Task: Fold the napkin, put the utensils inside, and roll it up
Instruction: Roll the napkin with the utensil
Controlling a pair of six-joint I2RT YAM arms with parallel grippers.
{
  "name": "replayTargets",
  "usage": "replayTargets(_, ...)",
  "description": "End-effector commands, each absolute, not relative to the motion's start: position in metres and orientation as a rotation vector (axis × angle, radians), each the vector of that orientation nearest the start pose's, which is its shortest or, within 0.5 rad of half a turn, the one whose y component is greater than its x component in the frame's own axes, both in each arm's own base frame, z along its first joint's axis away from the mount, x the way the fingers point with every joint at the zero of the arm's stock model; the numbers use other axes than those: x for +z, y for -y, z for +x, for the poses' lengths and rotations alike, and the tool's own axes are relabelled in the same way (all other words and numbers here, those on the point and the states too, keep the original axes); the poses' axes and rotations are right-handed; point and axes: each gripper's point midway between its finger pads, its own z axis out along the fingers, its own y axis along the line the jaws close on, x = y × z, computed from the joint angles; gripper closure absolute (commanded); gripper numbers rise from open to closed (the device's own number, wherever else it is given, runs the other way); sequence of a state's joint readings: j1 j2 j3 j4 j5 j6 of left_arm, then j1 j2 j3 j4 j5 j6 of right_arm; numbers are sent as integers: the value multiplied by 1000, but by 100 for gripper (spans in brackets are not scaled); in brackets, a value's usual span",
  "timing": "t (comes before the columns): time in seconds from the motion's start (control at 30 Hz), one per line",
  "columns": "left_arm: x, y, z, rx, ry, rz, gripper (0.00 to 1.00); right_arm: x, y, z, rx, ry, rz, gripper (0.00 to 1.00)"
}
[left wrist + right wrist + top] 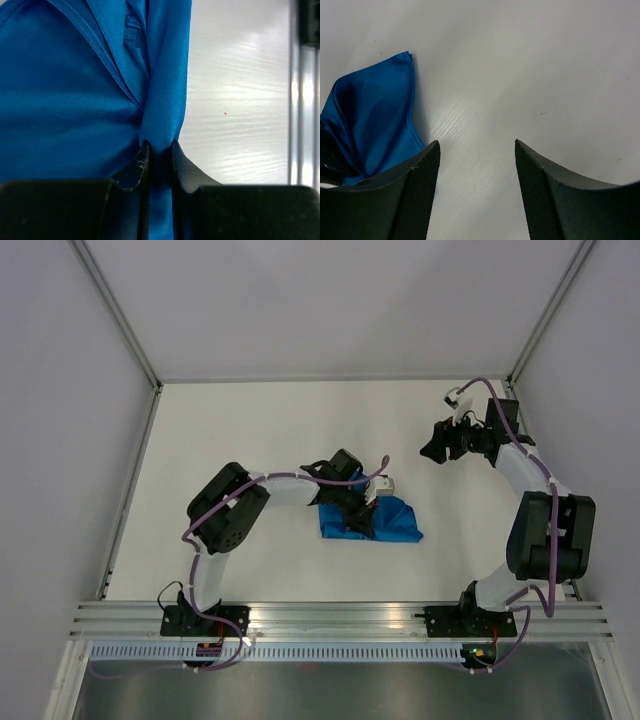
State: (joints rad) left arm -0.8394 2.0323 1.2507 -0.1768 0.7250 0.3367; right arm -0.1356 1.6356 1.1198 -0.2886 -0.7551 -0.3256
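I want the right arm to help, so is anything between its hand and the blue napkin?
Nothing visible: only table lies between the open right hand and the napkin, which the left hand pinches.

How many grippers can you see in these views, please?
2. The left gripper, near the middle, is shut on a fold of the napkin; the right gripper hangs open at the far right, apart from it.

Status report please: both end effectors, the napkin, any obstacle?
Left end effector shut on napkin fold. Napkin bunched. Right end effector open, empty. Nothing blocking.
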Motion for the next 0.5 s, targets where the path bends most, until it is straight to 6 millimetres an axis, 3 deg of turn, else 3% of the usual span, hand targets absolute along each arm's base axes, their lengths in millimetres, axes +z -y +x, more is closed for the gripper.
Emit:
replayTargets(0.0,-1,378,184,-1445,-2129,1579,98,148,-67,396,589,-1937,-820,32)
replayTargets(0.17,-7,373,193,-1628,-2210,1453,98,133,-97,336,648,-1888,-1164,32)
replayTargets(0.3,-8,373,197,-1764,-2250,1369,98,123,-126,293,601,-1772,-1443,32)
replayTargets(0.47,-16,374,202,-1819,-2313,1300,98,95,-145,253,514,-1719,-1606,30)
